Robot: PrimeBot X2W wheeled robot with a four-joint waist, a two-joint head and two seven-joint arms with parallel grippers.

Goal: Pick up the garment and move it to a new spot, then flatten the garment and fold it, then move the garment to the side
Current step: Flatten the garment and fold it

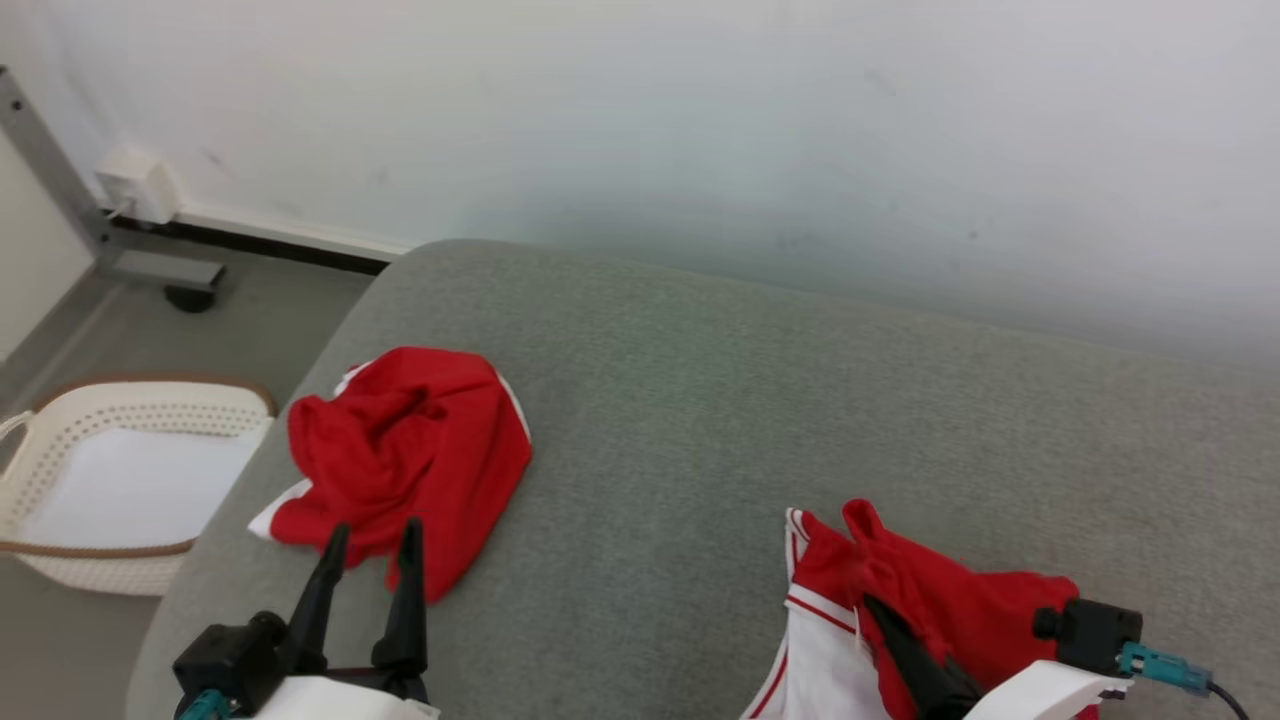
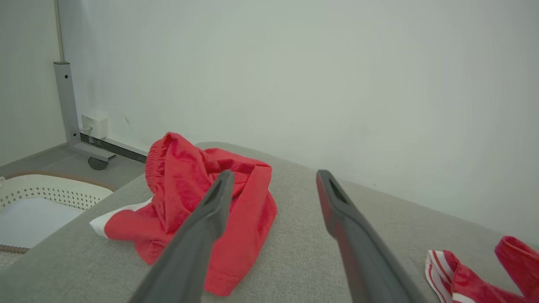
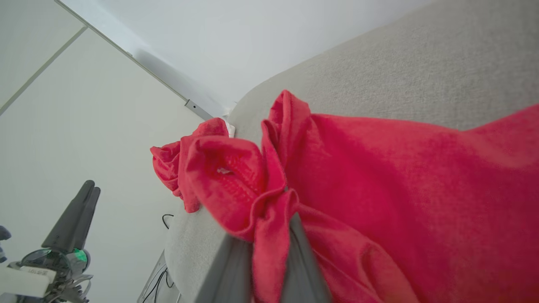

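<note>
Nearest to us, at the near edge of the grey bench and toward its right end, our right gripper is clamped narrow on a bunched fold of the red garment. In the right wrist view the cloth is pinched between the two dark fingers and spills past their tips in a knot. The rest of the garment lies crumpled on the bench around the gripper. It is red on top, with a white panel edged in red stripes on its left side.

Toward the near-left corner, our left gripper has its fingers spread wide with nothing between them. It points across the bench at a pair of red shorts. In the head view its tips overlap their near hem, but they do not touch the cloth.

The shorts lie in a loose heap by the left edge of the bench, well apart from the garment. Their elastic waistband is raised at the top of the heap, and a white strip shows on the left side.

Beyond the left edge, down on the floor, sits a cream basket with a perforated wall. Farther back, a grey metal post on a dark wheel stands by the pale wall, with a small white box beside it. The wall runs behind the bench's far edge.
</note>
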